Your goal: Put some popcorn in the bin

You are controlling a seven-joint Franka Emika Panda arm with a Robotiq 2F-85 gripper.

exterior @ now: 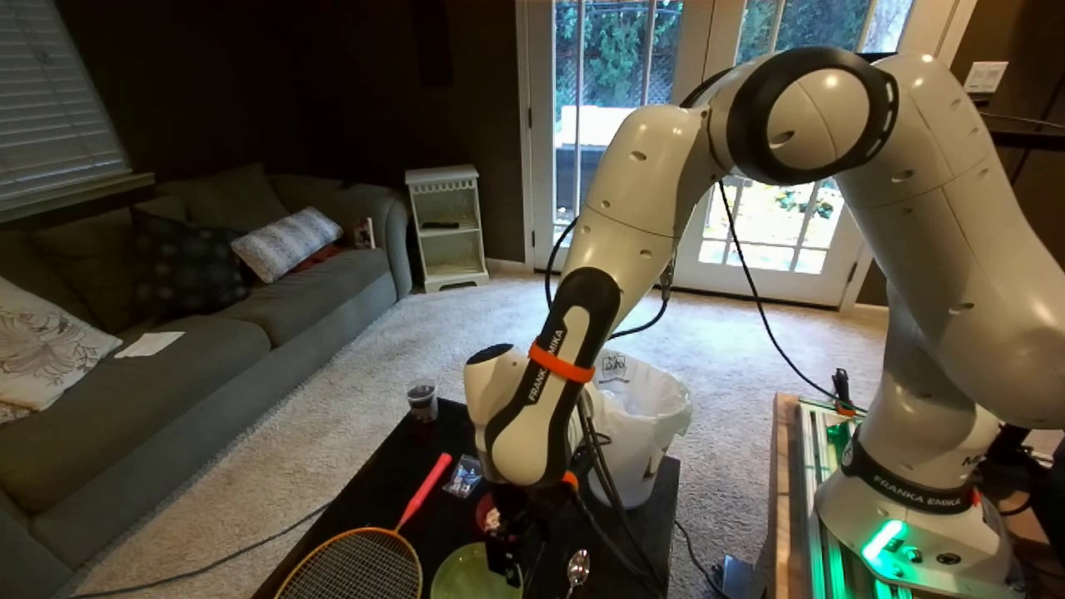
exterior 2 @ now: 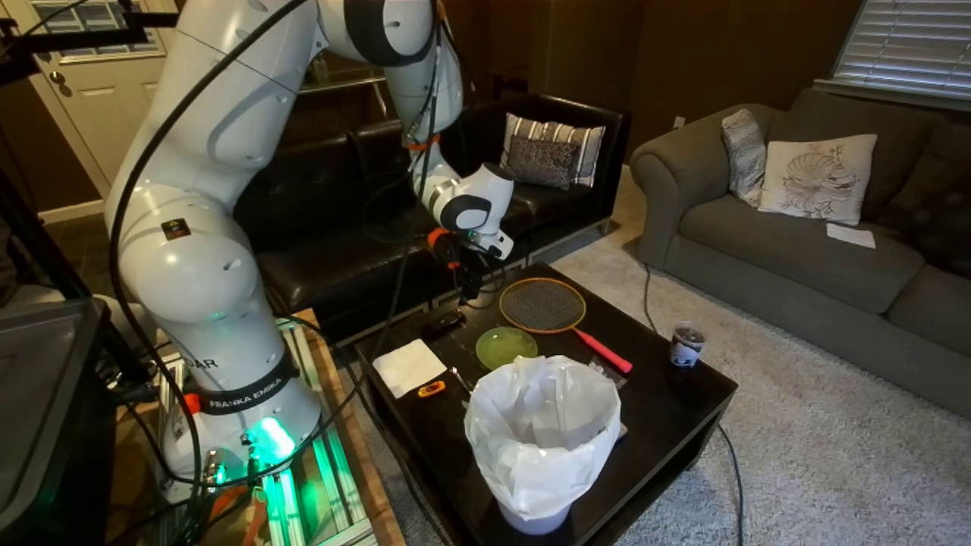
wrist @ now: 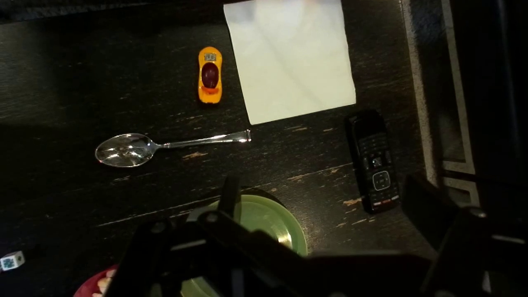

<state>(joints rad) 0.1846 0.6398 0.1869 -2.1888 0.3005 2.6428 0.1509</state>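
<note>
The bin (exterior: 636, 487) is a white round bucket with a white bag liner, upright at an end of the dark table; it also shows in an exterior view (exterior 2: 535, 485). The popcorn (wrist: 104, 284) lies in a red bowl (wrist: 87, 287), cut off at the bottom left of the wrist view. In an exterior view the popcorn (exterior: 492, 521) is partly hidden by my gripper (exterior: 509, 559); in the other exterior view it is out of sight. My gripper (wrist: 328, 202) is open with nothing between its fingers, above the table between the green bowl (wrist: 272, 218) and the black remote (wrist: 375, 165).
A spoon (wrist: 126, 150), yellow toy car (wrist: 210, 76), white napkin (wrist: 288, 62) and small die (wrist: 13, 260) lie on the table. A racket (exterior 2: 542, 305) lies beyond the green bowl. A cup (exterior 2: 686, 345) stands at a corner. A small packet (exterior: 463, 476) lies by the racket's handle.
</note>
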